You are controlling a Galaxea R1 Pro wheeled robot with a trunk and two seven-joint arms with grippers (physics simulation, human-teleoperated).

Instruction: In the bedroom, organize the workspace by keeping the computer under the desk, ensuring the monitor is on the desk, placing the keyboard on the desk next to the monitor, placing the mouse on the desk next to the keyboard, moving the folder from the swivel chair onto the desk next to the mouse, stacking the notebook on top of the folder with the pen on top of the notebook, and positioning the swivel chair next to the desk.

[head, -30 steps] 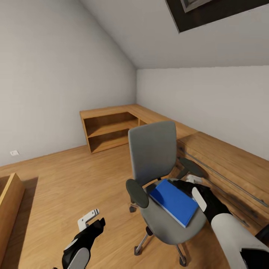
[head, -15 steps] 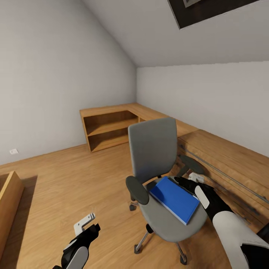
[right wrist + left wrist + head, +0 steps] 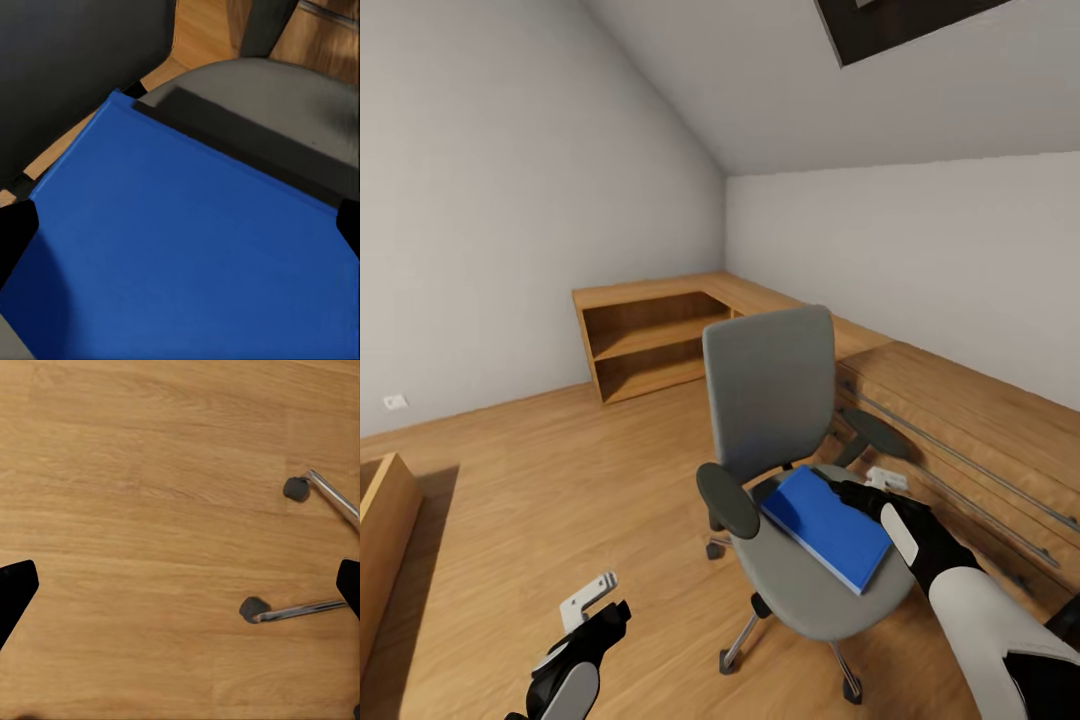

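Observation:
The swivel chair (image 3: 770,400) stands in the middle of the room, its grey seat turned toward me. The blue folder (image 3: 825,525) lies on that seat. My right gripper (image 3: 857,488) hovers just over the folder's far right edge, open. In the right wrist view the folder (image 3: 187,247) spreads between the two wide-apart fingertips of the right gripper (image 3: 180,229), with the grey seat (image 3: 277,97) beyond it. My left gripper (image 3: 605,600) hangs open low over the floor, left of the chair. Beneath the left gripper (image 3: 180,592), two chrome chair legs (image 3: 300,610) with castors show.
A low wooden L-shaped shelf unit (image 3: 650,340) runs along the far walls. It continues as a long wooden cabinet (image 3: 970,430) close behind the chair on the right. Another wooden piece (image 3: 385,530) stands at the left edge. Open wooden floor (image 3: 540,480) lies left of the chair.
The view has tilted down slightly. My left gripper has sunk a little lower. The right gripper stays at the folder's far edge, and the folder still rests on the seat.

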